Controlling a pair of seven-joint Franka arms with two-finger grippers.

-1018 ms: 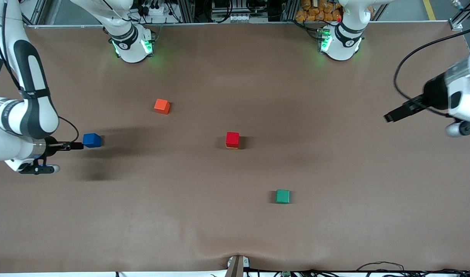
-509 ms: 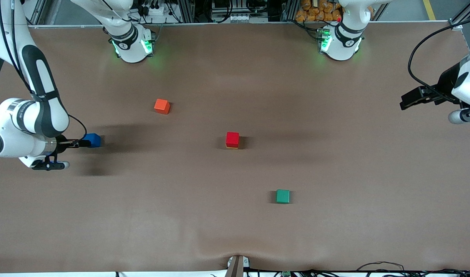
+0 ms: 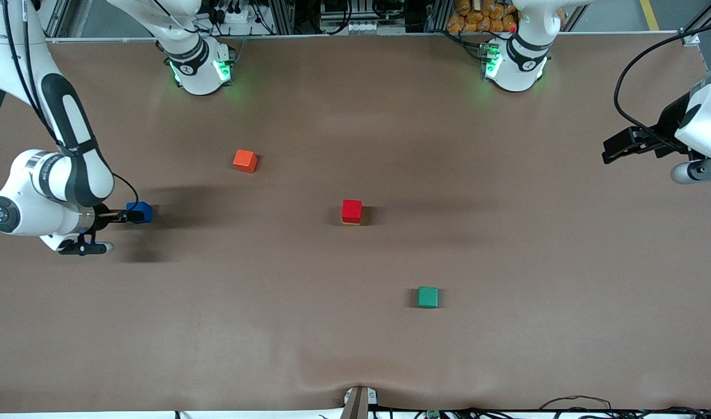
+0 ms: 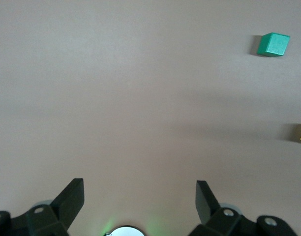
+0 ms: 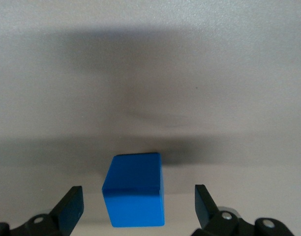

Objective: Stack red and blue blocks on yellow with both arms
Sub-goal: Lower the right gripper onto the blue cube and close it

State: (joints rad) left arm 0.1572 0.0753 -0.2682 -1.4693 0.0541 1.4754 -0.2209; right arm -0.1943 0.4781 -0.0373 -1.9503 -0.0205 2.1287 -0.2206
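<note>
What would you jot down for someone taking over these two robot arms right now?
Right gripper: open, fingers either side of the blue block, near the right arm's end of the table; not gripped yet.
Left gripper: open, empty, waiting over the left arm's end.
Done: red block sits on the yellow block, mid-table.
Left: grip blue, carry it over, set it on red.

Even, bright overhead light — soft dark shadows on the matte brown table (image 3: 355, 349), green base LEDs glow — frames sharp.
</note>
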